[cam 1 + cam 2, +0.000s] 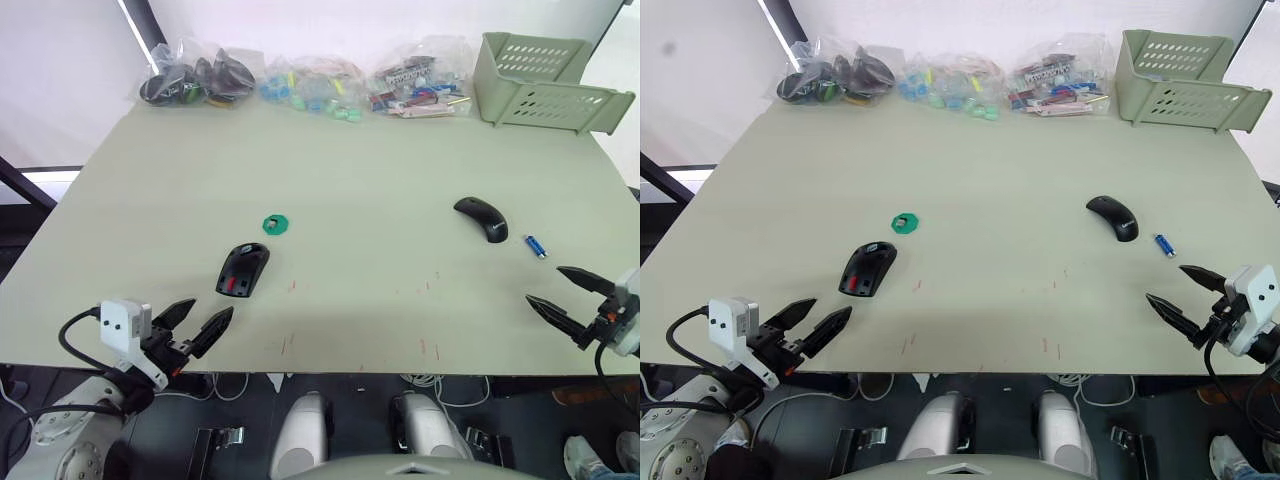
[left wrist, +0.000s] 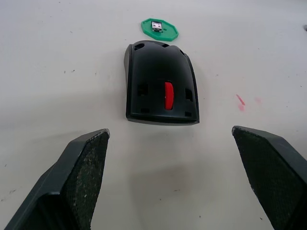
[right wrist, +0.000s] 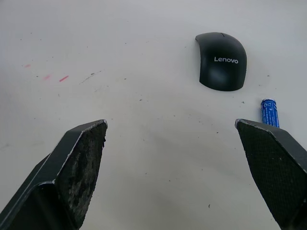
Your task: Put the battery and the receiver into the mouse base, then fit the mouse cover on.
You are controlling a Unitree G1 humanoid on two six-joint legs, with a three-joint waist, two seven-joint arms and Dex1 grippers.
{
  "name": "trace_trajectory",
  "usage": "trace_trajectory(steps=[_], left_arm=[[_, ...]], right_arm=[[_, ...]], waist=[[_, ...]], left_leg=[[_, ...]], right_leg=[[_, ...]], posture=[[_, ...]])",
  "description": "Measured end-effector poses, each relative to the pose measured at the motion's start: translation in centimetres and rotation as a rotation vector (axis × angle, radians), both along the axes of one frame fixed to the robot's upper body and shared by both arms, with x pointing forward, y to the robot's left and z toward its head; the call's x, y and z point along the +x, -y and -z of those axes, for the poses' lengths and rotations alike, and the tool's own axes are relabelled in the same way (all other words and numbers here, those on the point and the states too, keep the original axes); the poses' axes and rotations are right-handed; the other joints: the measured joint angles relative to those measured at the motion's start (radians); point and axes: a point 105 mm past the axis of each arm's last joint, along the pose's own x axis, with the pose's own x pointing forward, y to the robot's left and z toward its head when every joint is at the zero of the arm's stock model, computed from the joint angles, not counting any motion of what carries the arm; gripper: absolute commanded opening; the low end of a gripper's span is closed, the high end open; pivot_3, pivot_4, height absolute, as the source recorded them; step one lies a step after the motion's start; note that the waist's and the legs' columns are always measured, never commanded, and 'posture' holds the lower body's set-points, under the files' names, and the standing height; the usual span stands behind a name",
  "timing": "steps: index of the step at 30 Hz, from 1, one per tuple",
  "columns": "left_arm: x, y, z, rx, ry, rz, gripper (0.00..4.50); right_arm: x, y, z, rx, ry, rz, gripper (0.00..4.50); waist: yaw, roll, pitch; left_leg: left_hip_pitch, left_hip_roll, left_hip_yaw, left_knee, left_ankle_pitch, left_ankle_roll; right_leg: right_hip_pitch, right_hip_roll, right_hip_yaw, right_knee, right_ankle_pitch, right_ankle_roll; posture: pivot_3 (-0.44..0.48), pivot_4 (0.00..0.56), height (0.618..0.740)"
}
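Note:
The black mouse base (image 1: 243,270) lies at the front left of the table, a red patch showing in its open top (image 2: 160,91). Just beyond it is a green disc (image 1: 275,223) with the small receiver (image 2: 157,25) resting on it. My left gripper (image 1: 213,306) is open, a short way nearer the table's front edge than the base. On the right side lie the glossy black mouse cover (image 1: 481,217) and, beside it, the blue battery (image 1: 536,246). My right gripper (image 1: 543,284) is open near the front right edge, close to the battery (image 3: 269,111) and touching nothing.
Several clear bags of small parts (image 1: 310,85) line the back of the table (image 1: 380,180). A pale green slotted basket (image 1: 545,85) stands at the back right. Faint red marks dot the table's front.

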Motion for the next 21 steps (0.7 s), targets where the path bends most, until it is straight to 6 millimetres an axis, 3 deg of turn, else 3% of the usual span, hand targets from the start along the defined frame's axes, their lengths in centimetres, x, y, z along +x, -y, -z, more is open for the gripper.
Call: trace_trajectory(steps=[10,16,21], left_arm=[[0.9,1.1,-2.0,-0.024,0.063,0.015,4.35],[1.2,1.4,-2.4,-0.033,0.066,0.013,4.35],[1.6,2.1,-3.3,-0.026,0.067,-0.002,4.35]], right_arm=[[0.5,-0.5,-0.8,0.01,0.058,-0.004,4.5],[0.8,-2.7,-2.9,0.047,0.158,-0.086,4.5],[0.3,-5.7,-4.9,0.127,0.164,-0.268,4.5]], waist=[[-0.001,0.0,0.0],[-0.001,0.0,0.0],[0.0,0.0,0.001]], left_leg=[[0.0,0.0,0.0,0.0,0.0,0.0],[0.0,0.0,0.0,0.0,0.0,0.0],[0.0,0.0,0.0,0.0,0.0,0.0]], right_leg=[[0.0,0.0,0.0,0.0,0.001,-0.001],[0.0,0.001,0.0,0.0,0.002,-0.002],[0.0,0.0,0.0,0.0,0.002,-0.002]], posture=[[0.0,0.15,0.74],[0.0,0.15,0.74],[0.0,0.15,0.74]])
